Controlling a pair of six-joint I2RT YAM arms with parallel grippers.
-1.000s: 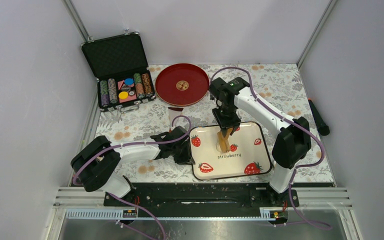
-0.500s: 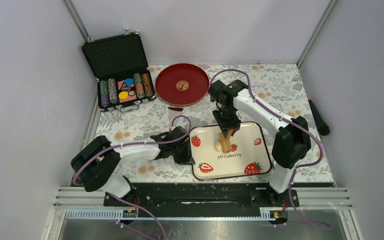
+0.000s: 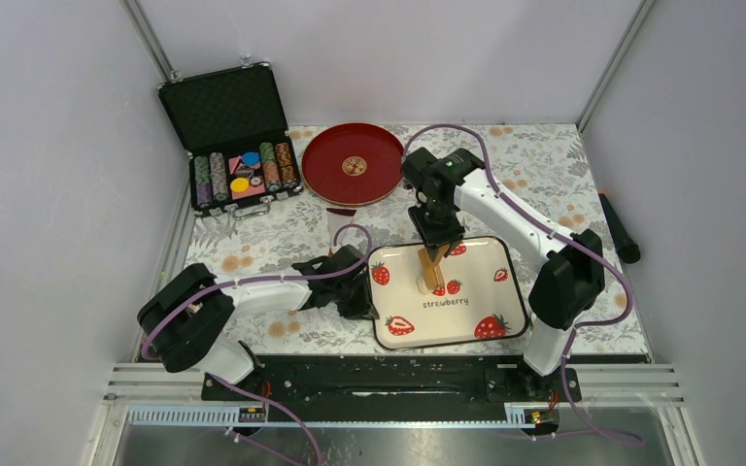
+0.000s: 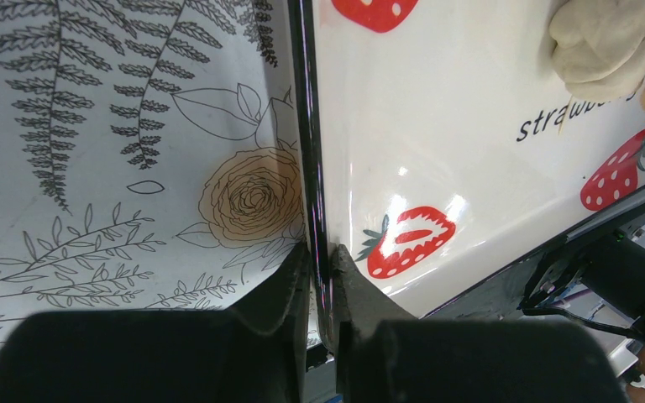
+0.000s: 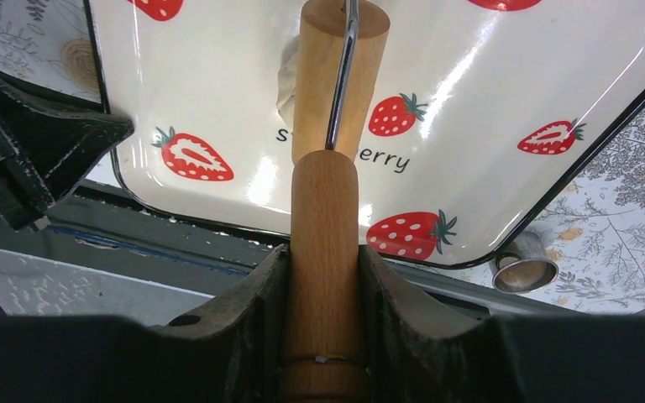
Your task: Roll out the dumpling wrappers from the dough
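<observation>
A small lump of pale-cream dough lies on the strawberry tray, left of its middle. My right gripper is shut on the handle of the tan wooden roller, whose barrel rests at the dough. In the right wrist view the handle sits between the jaws of my right gripper, and the dough peeks out left of the barrel. My left gripper is shut on the tray's left black rim, seen pinched in the left wrist view, with the dough at top right. No dumpling wrappers are in view.
A small metal ring cutter lies on the floral cloth by the tray's near right corner. A red plate and an open poker-chip case stand at the back left. A black handle-like object lies at the right edge.
My right gripper has drawn the roller slightly back toward the far side of the tray, covering more of the dough lump. The left gripper has not moved.
</observation>
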